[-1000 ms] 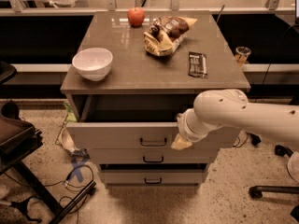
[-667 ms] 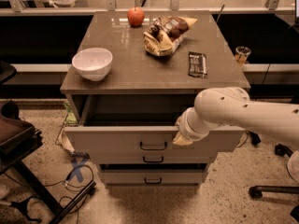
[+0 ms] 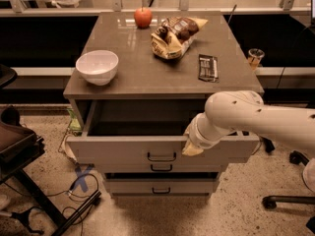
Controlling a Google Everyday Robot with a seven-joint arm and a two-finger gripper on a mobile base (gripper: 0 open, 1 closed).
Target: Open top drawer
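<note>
The top drawer (image 3: 123, 150) of the grey cabinet stands pulled out toward me, its dark inside showing under the tabletop. Its flat front carries a small dark bar handle (image 3: 161, 157) at the centre. My white arm reaches in from the right. The gripper (image 3: 192, 149) sits at the drawer front's upper edge, just right of the handle, with only a tan tip showing below the wrist. Two shorter drawers (image 3: 160, 186) lie shut below.
On the cabinet top (image 3: 123, 82) are a white bowl (image 3: 97, 66), a red apple (image 3: 143, 17), a snack bag (image 3: 174, 35) and a dark bar (image 3: 207, 67). A black chair (image 3: 19, 151) and cables stand at left, a chair base (image 3: 285, 200) at right.
The top drawer has slid a little further out toward me, with the gripper staying at its front edge.
</note>
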